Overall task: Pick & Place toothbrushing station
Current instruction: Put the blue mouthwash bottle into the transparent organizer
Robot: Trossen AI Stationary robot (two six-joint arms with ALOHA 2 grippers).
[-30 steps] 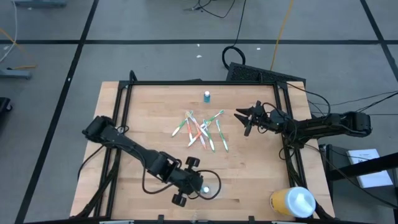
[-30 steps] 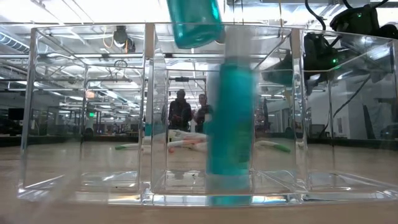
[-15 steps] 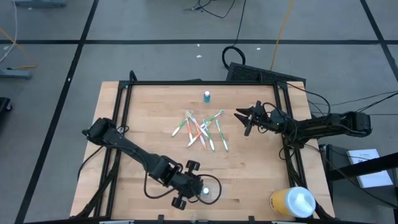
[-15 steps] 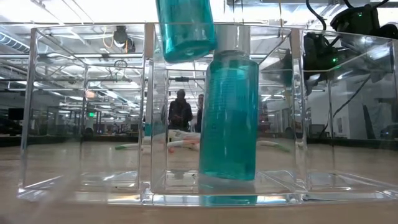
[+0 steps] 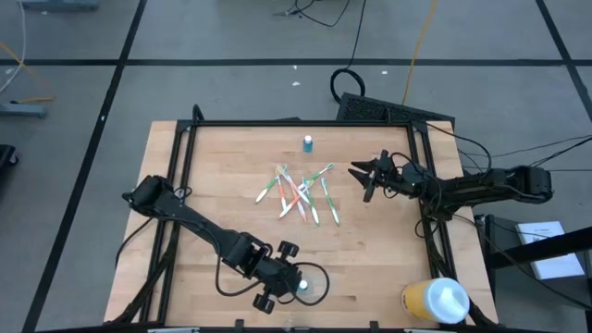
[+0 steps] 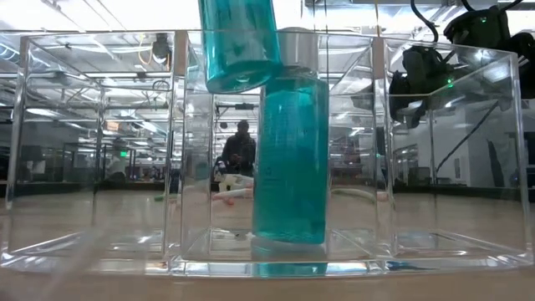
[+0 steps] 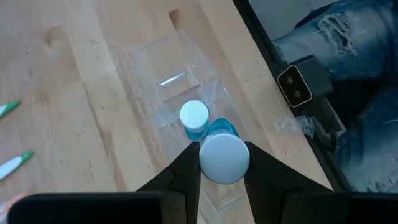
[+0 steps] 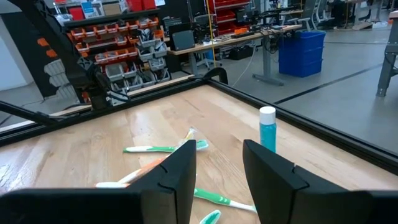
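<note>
The see-through toothbrushing station (image 6: 100, 167) stands close to the table's near edge; it also shows in the high view (image 5: 319, 277) and the left wrist view (image 7: 168, 74). A teal bottle with a white cap (image 6: 290, 159) stands in its middle compartment, and shows in the left wrist view too (image 7: 194, 115). My left gripper (image 5: 298, 285) hangs over the station, shut on a second teal bottle (image 6: 238, 42). My right gripper (image 5: 363, 178) waits open at the right, beside the toothbrushes (image 5: 301, 194). My left gripper pinches the second bottle between its two fingers (image 7: 186, 177) just below the white cap (image 7: 224, 158). The fingers come from above, pointing down. The bottle hangs tilted, its base (image 6: 242, 82) clear of the station floor. Whether it touches the standing bottle, I cannot tell.
Several toothbrushes (image 8: 161, 149) lie in a heap at the table's middle. A third small teal bottle (image 5: 307, 142) stands near the far edge. A yellow cup with a white lid (image 5: 435, 301) stands at the near right corner. A person in jeans (image 7: 348, 62) stands past the near edge.
My left gripper has gone a little toward the table's near edge with its bottle. The station has slid slightly toward the near edge. The bottle inside it rocked and tilted, and now stands nearly upright.
</note>
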